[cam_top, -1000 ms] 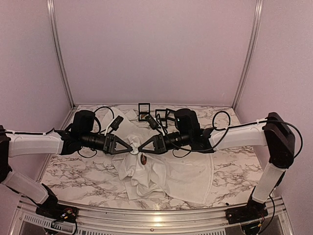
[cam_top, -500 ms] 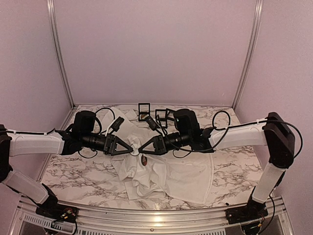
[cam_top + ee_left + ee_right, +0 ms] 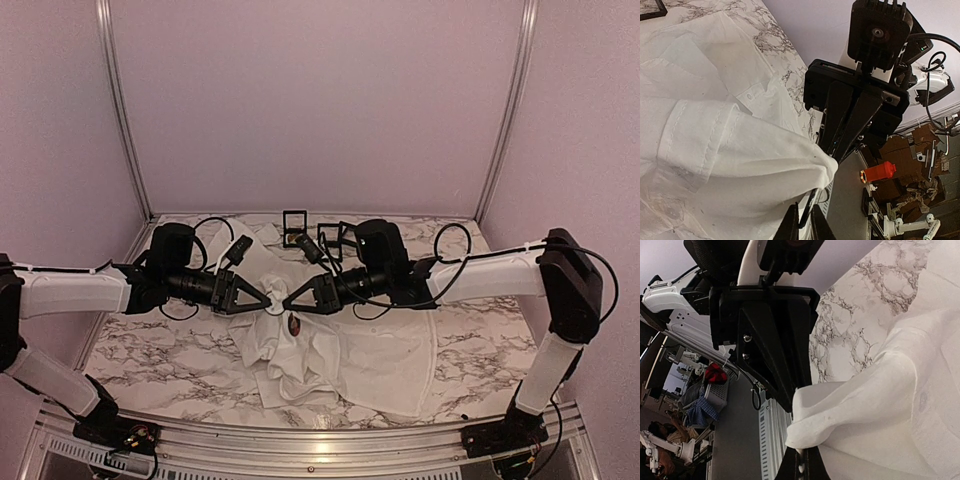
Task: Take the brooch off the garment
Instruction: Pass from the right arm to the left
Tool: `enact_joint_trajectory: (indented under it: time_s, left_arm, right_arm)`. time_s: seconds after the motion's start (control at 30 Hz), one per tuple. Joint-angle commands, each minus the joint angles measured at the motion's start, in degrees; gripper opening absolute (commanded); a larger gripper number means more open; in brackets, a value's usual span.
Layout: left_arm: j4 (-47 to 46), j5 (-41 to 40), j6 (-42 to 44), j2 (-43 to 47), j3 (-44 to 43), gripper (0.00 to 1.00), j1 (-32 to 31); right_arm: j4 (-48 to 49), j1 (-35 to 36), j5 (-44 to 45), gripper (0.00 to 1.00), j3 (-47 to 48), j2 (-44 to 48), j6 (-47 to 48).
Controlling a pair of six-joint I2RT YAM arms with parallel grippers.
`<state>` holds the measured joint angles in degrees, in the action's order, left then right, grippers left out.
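The garment (image 3: 380, 360) lies crumpled mid-table (image 3: 480, 330), and we pinch one raised fold between us, left gripper (image 3: 262, 297) and right gripper (image 3: 292, 297) both clamped on cloth. The brooch (image 3: 293, 324) (a small dark oval) hangs just below, not yet off, so the removal itself remains.

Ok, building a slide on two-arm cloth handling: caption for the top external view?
The left gripper and right gripper pinch one raised fold of the white shirt, brooch just below.

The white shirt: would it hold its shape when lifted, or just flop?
Probably floppy: where the left gripper and right gripper pinch it, the shirt sags in soft folds. Likely light too: a small pinch raises it. The brooch may weigh that spot down.
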<state>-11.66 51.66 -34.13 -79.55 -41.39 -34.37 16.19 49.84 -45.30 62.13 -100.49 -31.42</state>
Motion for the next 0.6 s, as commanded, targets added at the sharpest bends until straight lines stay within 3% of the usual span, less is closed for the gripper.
enact_joint_trajectory:
  time_s: [0.0,0.13,0.2,0.3,0.43,0.57]
  left_arm:
    - [-3.2,2.6,-0.1,-0.4,-1.7,0.1,0.2]
    - [-4.5,3.0,-0.8,-0.5,-1.7,0.13,0.2]
    - [-5.0,3.1,-1.1,-0.6,-1.6,0.0,0.2]
    - [-5.0,2.5,-1.1,-0.3,-1.3,0.0,0.2]
    - [-5.1,-0.9,-1.4,1.3,0.0,0.0,0.2]
    - [-6.2,-5.7,-2.5,3.3,2.5,0.0,-0.2]
  right_arm:
    - [-2.1,0.0,-0.8,0.0,2.0,-1.9,1.4]
    - [-2.8,0.0,-1.3,0.0,2.5,-2.4,1.9]
    - [-3.1,0.0,-0.9,0.0,2.5,-2.4,2.0]
    - [-3.9,0.0,0.8,0.01,2.7,-2.1,2.3]
    - [-4.9,0.0,4.4,0.26,2.7,-0.3,3.1]
    - [-4.3,-0.1,7.6,0.4,2.2,1.4,3.8]
